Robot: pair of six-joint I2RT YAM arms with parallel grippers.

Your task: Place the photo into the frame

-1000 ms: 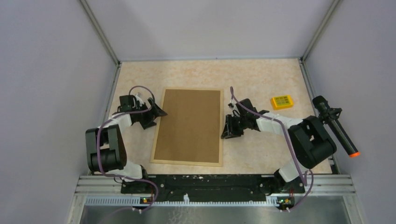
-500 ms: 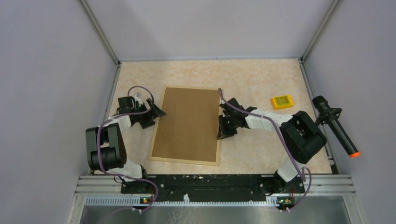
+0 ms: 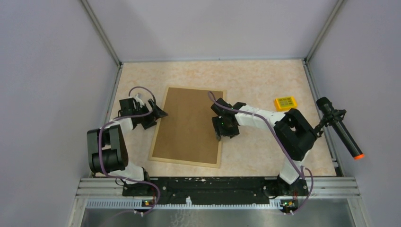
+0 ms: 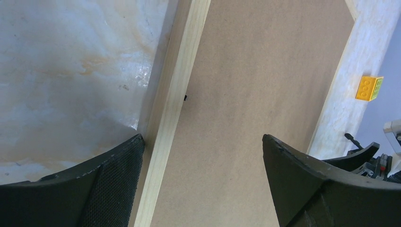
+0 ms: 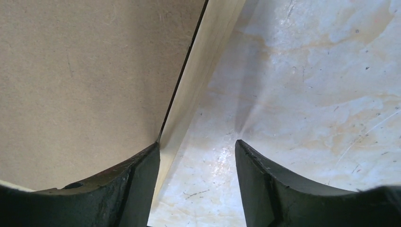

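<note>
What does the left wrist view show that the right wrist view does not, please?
Only the left wrist view: the yellow block lying past the frame, part of the right arm, and the left gripper open over the frame's left rail. Only the right wrist view: the right gripper, open, straddling the frame's right rail. Both: the frame's light wood, its brown back board and the marbled table.

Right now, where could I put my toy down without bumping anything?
The widest bare table is the far strip between the frame and the back wall. Also free: the far patch between the frame and the yellow block. It is crowded along the frame's sides, where the left gripper and right gripper sit.
</note>
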